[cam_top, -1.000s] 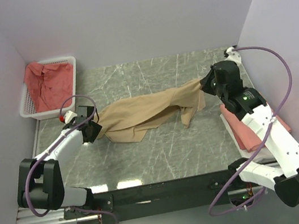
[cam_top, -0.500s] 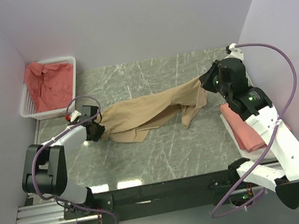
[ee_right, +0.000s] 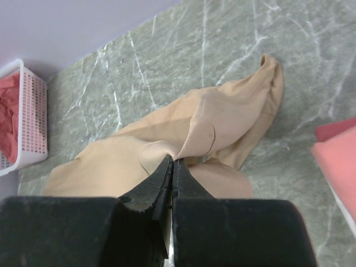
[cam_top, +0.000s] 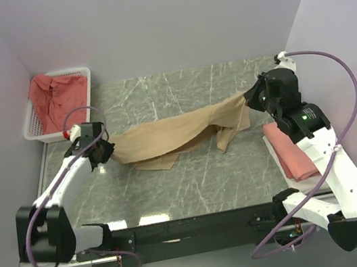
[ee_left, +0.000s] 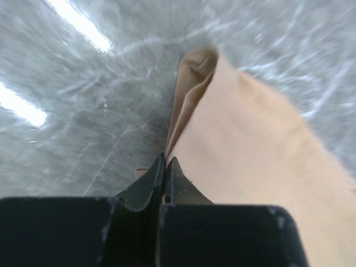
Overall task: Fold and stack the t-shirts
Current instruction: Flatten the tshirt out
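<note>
A tan t-shirt [cam_top: 172, 134] stretches across the middle of the marble table between both arms. My left gripper [cam_top: 102, 149] is shut on its left edge [ee_left: 183, 122], and the cloth hangs out from the closed jaws. My right gripper [cam_top: 249, 99] is shut on the shirt's right end [ee_right: 206, 128], lifted well above the table. A folded pink t-shirt [cam_top: 295, 152] lies flat on the table's right side, under the right arm. More red t-shirts [cam_top: 56, 99] lie crumpled in the white basket [cam_top: 36, 133] at the back left.
Purple walls close the table in at the back and on both sides. The basket [ee_right: 25, 128] also shows at the left of the right wrist view. The black rail with the arm bases [cam_top: 201, 225] runs along the near edge.
My left gripper has shut on the tan shirt's left edge and pulled it left, away from the right arm. The right gripper has shifted slightly right. The shirt now lies stretched longer.
</note>
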`<action>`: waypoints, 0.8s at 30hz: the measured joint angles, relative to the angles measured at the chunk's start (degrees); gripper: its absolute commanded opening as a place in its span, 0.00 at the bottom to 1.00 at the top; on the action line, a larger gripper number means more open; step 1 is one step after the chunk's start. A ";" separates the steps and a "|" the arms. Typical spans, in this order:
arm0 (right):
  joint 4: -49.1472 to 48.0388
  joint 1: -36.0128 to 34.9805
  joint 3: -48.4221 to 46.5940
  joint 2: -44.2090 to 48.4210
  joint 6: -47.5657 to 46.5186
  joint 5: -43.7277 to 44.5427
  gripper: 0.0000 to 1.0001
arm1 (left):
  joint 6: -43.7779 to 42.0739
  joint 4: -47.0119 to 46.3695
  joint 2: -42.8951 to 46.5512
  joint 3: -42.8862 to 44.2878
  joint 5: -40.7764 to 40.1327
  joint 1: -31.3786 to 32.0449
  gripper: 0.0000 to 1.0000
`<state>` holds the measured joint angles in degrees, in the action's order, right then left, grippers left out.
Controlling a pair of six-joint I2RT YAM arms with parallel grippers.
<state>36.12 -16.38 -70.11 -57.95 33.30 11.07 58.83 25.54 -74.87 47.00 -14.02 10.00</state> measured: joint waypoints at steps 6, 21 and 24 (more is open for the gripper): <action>1.49 1.27 4.24 7.28 0.09 -0.70 0.00 | -1.79 3.41 12.02 -2.38 1.31 -2.38 0.11; 0.44 1.29 21.64 10.08 1.46 -5.81 0.00 | -0.48 7.19 18.67 -15.98 4.72 -1.60 0.52; -0.50 1.29 21.73 10.12 1.57 -6.23 0.00 | 2.16 7.43 20.13 -18.69 4.48 1.22 0.52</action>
<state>35.62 -15.09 -48.38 -47.83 34.87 4.84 60.99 32.97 -54.74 28.32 -9.54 11.22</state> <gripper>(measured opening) 0.009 0.518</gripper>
